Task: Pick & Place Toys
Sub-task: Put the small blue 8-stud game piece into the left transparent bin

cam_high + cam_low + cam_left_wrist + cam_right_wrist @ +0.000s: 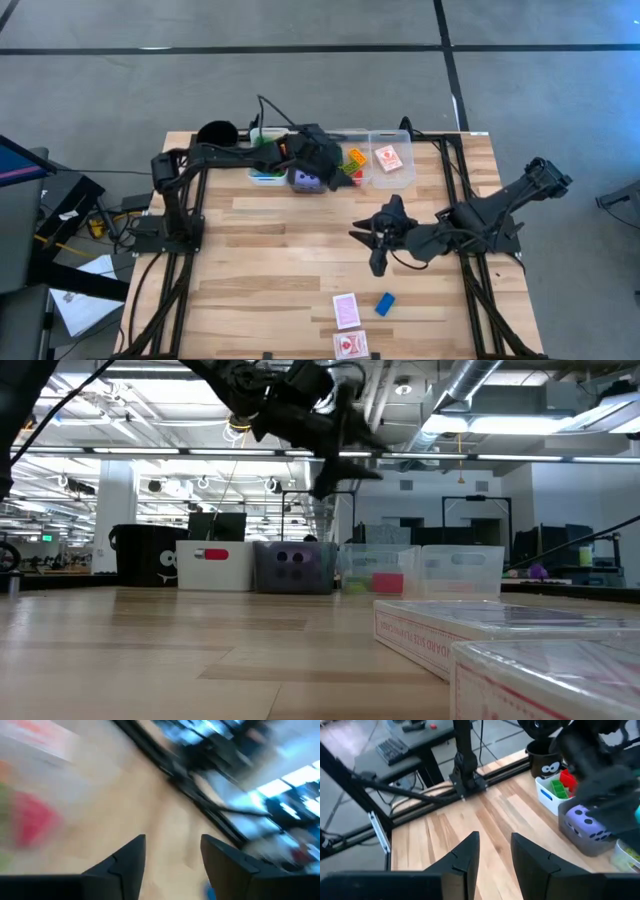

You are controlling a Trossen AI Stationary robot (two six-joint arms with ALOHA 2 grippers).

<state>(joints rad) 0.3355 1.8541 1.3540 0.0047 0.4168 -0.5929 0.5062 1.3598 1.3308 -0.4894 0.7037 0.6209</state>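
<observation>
Left gripper hovers over the row of clear plastic bins at the table's far edge, fingers apart, apparently empty (wrist view blurred). Right gripper waits mid-table, fingers parted, empty. Best next: descend squarely on the small blue plastic brick, gripping across its short sides; it lies near the front edge, long axis slightly diagonal.

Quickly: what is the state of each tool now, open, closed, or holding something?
Left tool: open, holding nothing, above the bins.
Right tool: open, holding nothing, over the bare wooden table.
</observation>
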